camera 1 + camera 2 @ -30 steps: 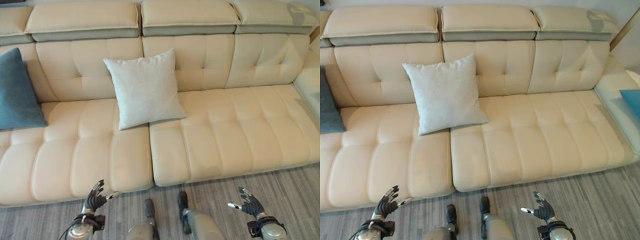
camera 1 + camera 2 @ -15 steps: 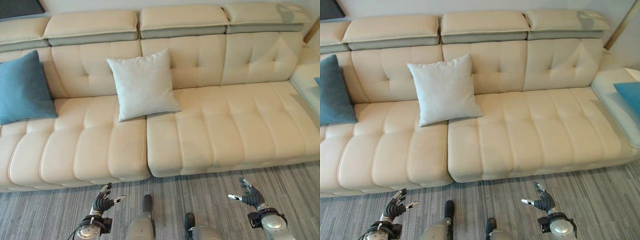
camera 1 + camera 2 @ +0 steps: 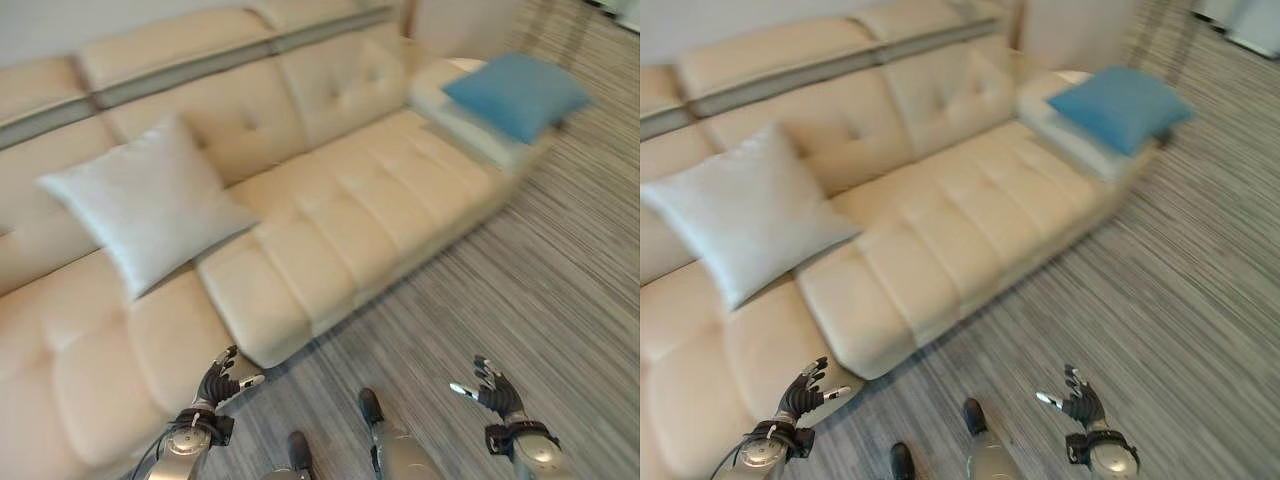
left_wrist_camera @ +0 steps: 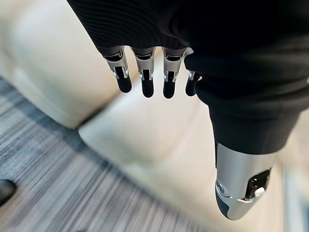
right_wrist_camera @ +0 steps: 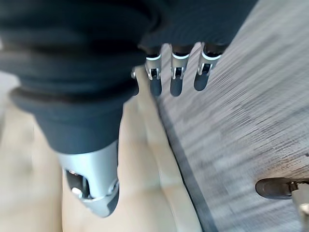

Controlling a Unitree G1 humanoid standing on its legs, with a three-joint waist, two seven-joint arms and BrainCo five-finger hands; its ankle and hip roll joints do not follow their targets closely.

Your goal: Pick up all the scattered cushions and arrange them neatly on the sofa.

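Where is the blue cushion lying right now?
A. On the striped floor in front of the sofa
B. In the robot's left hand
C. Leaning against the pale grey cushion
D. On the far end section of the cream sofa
D: the blue square cushion rests flat on the end section of the cream leather sofa, apart from the pale grey square cushion.

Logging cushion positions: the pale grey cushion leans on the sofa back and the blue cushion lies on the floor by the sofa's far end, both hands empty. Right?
Not quite. The blue cushion lies on the sofa's end section, not the floor, as the left eye view shows. The pale grey cushion does lean on the back, and the left hand and right hand are empty.
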